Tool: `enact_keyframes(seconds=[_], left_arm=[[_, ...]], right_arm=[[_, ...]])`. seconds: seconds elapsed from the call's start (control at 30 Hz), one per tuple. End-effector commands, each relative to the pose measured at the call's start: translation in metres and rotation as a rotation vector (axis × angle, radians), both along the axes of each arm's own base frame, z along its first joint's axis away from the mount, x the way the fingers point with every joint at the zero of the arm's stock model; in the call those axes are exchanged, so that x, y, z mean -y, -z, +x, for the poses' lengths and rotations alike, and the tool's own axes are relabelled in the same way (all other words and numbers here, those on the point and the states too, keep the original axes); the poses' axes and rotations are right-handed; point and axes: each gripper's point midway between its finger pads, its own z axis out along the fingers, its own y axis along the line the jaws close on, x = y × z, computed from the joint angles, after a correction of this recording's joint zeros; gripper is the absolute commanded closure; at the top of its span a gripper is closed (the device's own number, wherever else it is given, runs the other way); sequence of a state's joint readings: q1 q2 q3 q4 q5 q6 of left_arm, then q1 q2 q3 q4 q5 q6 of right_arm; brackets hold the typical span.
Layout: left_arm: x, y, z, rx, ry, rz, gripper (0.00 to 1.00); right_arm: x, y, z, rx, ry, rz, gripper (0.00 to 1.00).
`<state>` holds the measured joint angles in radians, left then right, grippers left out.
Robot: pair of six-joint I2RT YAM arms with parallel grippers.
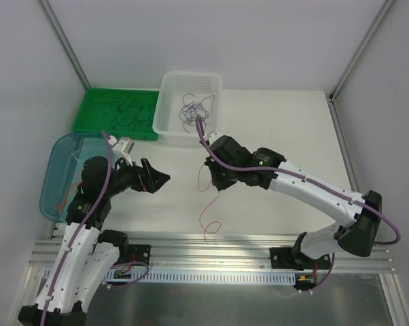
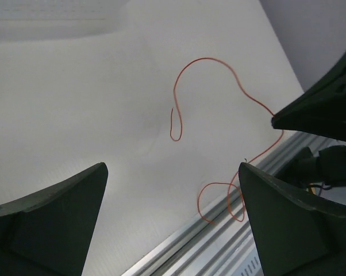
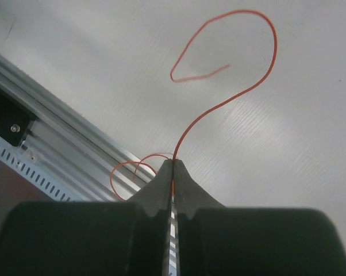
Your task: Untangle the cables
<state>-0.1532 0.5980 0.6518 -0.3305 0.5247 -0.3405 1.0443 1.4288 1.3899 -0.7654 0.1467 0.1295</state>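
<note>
White counter (image 1: pixel 279 129), grey walls (image 1: pixel 259 41) around; right tool (image 3: pixel 173 164) pinched one red cable (image 3: pixel 275 49), loops trailing over counter; left tool (image 2: pixel 173 178) spread wide, empty.

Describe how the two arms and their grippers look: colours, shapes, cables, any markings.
Both arms have white links and black joints: the left arm, the right arm. A thick lilac cable runs along each. The left gripper and right gripper have black, wedge-shaped fingers tapering to points. A small green light glows on the right arm.
</note>
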Motion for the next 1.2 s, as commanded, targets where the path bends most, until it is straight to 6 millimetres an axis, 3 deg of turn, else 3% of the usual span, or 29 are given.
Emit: enact_keyframes(seconds=[0.0,0.13,0.23,0.37,0.53,0.7,0.87,0.97,1.07,1.1,1.17], left_arm=[[0.025,-0.026,-0.023,0.009,0.121,-0.123,0.01],[0.047,-0.038,-0.044,0.010,0.212,-0.168,0.01],[0.056,-0.034,-0.043,0.024,0.215,-0.153,0.01],[0.083,-0.029,-0.052,0.030,0.289,-0.115,0.01],[0.099,-0.023,-0.037,0.131,0.238,0.012,0.02],[0.127,-0.023,-0.035,0.240,0.273,0.026,0.06],[0.145,-0.008,-0.036,0.304,0.292,0.077,0.12],[0.148,-0.001,-0.031,0.327,0.268,0.108,0.20],[0.151,-0.003,-0.028,0.349,0.253,0.115,0.51],[0.150,-0.005,-0.027,0.355,0.244,0.117,0.72],[0.149,-0.010,-0.027,0.362,0.242,0.107,0.91]], right_arm=[[-0.011,-0.033,-0.009,0.038,-0.125,0.096,0.99],[-0.007,-0.043,0.002,0.058,-0.030,0.096,0.99],[-0.015,-0.057,0.006,0.059,0.015,0.154,0.99],[-0.024,-0.072,0.011,0.047,0.088,0.227,0.99],[-0.031,-0.083,0.012,0.030,0.126,0.285,0.99],[-0.039,-0.094,0.006,-0.002,0.140,0.385,0.99],[-0.041,-0.095,0.003,-0.022,0.159,0.440,0.99],[-0.043,-0.096,0.000,-0.035,0.147,0.454,0.99],[-0.040,-0.091,-0.001,-0.037,0.153,0.447,0.99],[-0.038,-0.090,-0.001,-0.034,0.156,0.444,0.99],[-0.034,-0.088,-0.001,-0.025,0.166,0.438,0.99]])
